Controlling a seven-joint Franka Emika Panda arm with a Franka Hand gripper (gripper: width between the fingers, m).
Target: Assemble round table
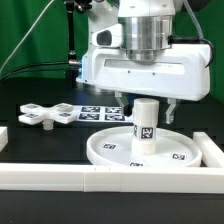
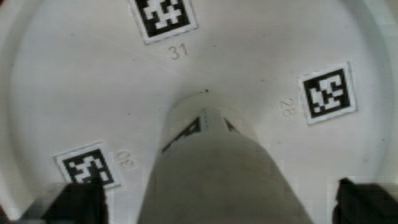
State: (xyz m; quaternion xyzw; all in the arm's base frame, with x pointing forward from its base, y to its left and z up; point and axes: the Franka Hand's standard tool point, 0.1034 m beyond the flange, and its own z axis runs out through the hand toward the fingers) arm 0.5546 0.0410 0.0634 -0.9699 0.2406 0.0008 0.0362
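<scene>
While the round disc (image 1: 105, 150) lies flat, the leg (image 1: 145, 128) stands upright at the disc's middle, long axis vertical, below the gripper (image 1: 145, 108), whose jaws gape wide astride its top; the cross-shaped foot (image 1: 45, 113) lies well off the disc.

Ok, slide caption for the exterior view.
Open gripper straddles the upright leg on the disc; foot lies at the exterior view's left.
</scene>
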